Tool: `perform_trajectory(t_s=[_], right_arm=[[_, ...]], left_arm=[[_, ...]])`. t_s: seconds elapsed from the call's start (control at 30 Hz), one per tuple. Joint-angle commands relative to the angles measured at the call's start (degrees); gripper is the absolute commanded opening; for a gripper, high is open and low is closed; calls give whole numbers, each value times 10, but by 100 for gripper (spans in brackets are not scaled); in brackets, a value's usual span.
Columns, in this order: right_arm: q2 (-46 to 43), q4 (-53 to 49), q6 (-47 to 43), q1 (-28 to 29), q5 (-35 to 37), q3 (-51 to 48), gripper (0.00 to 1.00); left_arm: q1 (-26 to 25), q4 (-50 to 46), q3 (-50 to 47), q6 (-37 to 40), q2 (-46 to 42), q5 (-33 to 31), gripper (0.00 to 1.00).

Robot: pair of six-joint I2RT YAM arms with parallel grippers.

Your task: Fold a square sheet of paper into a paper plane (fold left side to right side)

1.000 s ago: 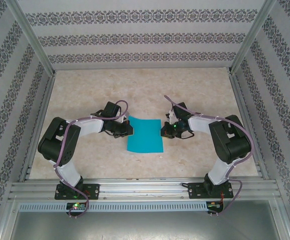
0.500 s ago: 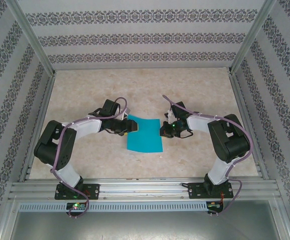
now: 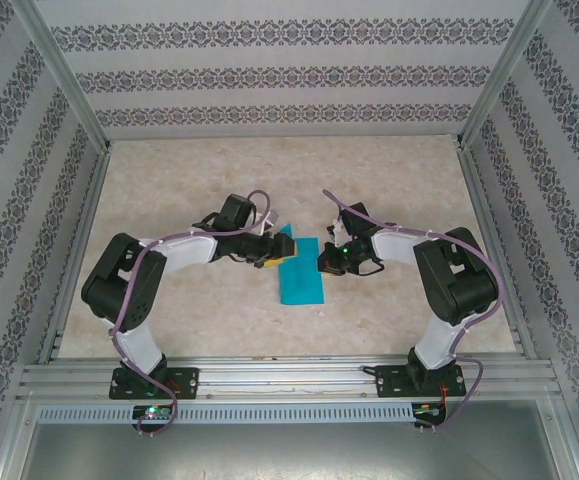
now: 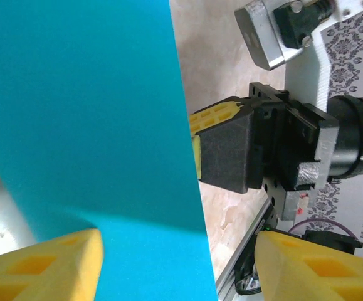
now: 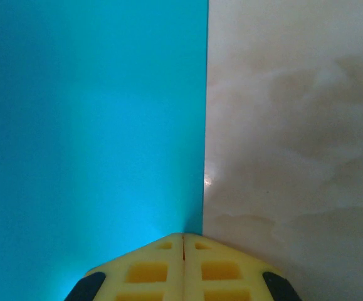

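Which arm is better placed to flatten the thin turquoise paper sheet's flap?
Left, probably: the left gripper is open at the raised flap of the turquoise paper sheet; the shut right gripper meets its right edge.

The square sheet of paper [image 3: 301, 272] is thin, smooth paper, matt with a faint sheen. The worktop [image 3: 389, 180] has a polished, marble-like finish that catches a small glint. The right hand [image 5: 183, 241] has fingers [image 5: 150, 273] of matt yellow moulded plastic with recessed cells, on a matt black plastic body. The frame rails [image 3: 289, 375] are brushed metal.
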Motion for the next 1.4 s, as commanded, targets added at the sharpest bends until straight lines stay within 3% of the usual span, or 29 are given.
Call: perform_trajectory(t_s=[0.0,0.13,0.4,0.57,0.73,0.83,1.0,1.1,1.17,1.37], right_arm=[[20,-12,-4,7,33,-7,0],[15,-7,-2,7,30,-10,0],[7,4,3,7,17,-11,0],[-4,15,9,7,12,-13,0],[-28,28,15,5,8,-20,1],[-59,28,14,-2,26,-30,7],[-113,54,17,-24,2,-59,29],[-133,84,20,-27,-40,-72,46],[-133,116,35,-26,-73,-79,52],[-95,211,91,-17,-131,-91,54]], left_arm=[[-10,30,17,-13,21,10,65],[-13,26,24,-10,33,0,59],[-19,9,28,0,49,-13,21],[-21,0,30,3,55,-21,7],[-23,-6,34,7,56,-26,3],[-24,-10,34,8,56,-30,2],[-24,-8,38,5,57,-31,1],[-25,-7,38,3,57,-32,1],[-25,-7,39,3,57,-32,0],[-25,-7,40,3,58,-30,0]])
